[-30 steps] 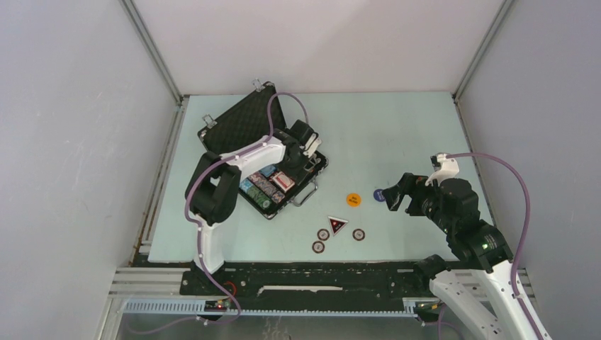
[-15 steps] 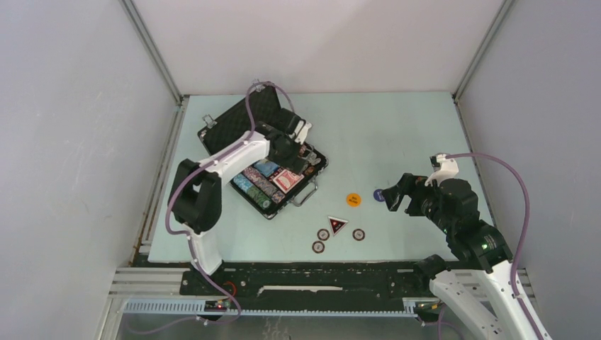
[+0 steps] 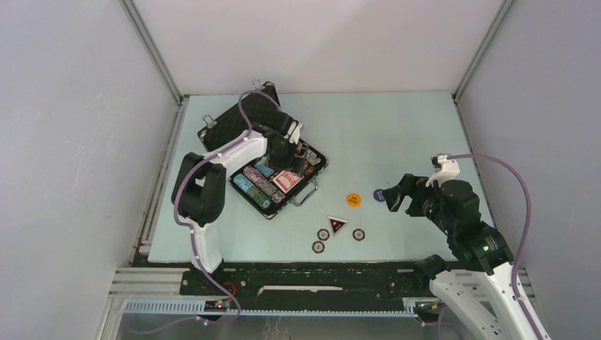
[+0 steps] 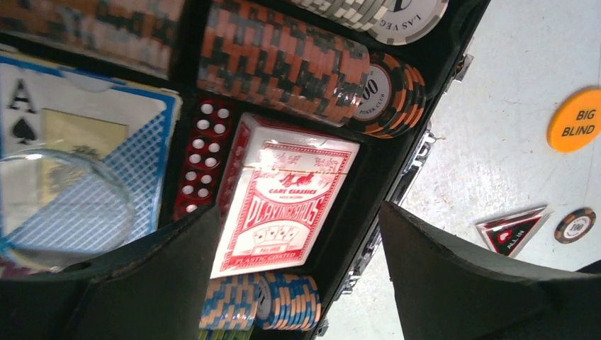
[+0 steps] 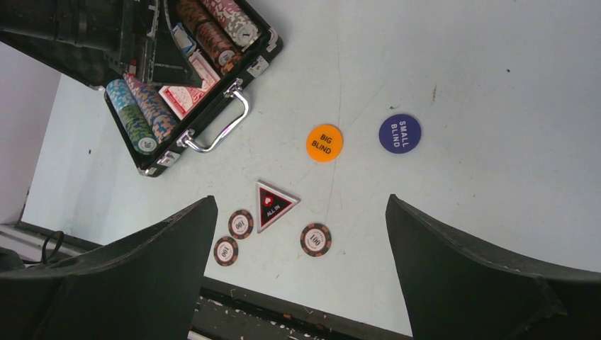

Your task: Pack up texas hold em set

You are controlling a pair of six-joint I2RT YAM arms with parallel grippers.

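Note:
The black briefcase (image 3: 241, 122) lies open at the back left, lid up. It holds rows of poker chips (image 4: 283, 60), a red card deck (image 4: 283, 202), a blue card deck (image 4: 85, 142) and red dice (image 4: 202, 156). My left gripper (image 3: 283, 151) hangs open and empty over the case, its jaws (image 4: 298, 234) above the red deck. On the table lie an orange button (image 3: 353, 200), a blue button (image 3: 379, 195), a triangular marker (image 3: 337, 225) and three dark chips (image 3: 323, 234). My right gripper (image 3: 394, 193) is open and empty beside the blue button.
A clear round disc (image 4: 64, 205) lies on the blue deck. The case's silver handle (image 5: 220, 129) points toward the loose pieces. The right wrist view shows the orange button (image 5: 324, 143), blue button (image 5: 400, 133), marker (image 5: 275, 204) and chips (image 5: 315, 239). Grey walls enclose the table.
My left gripper has turned a little over the case, staying above much the same spot. The right arm has not moved.

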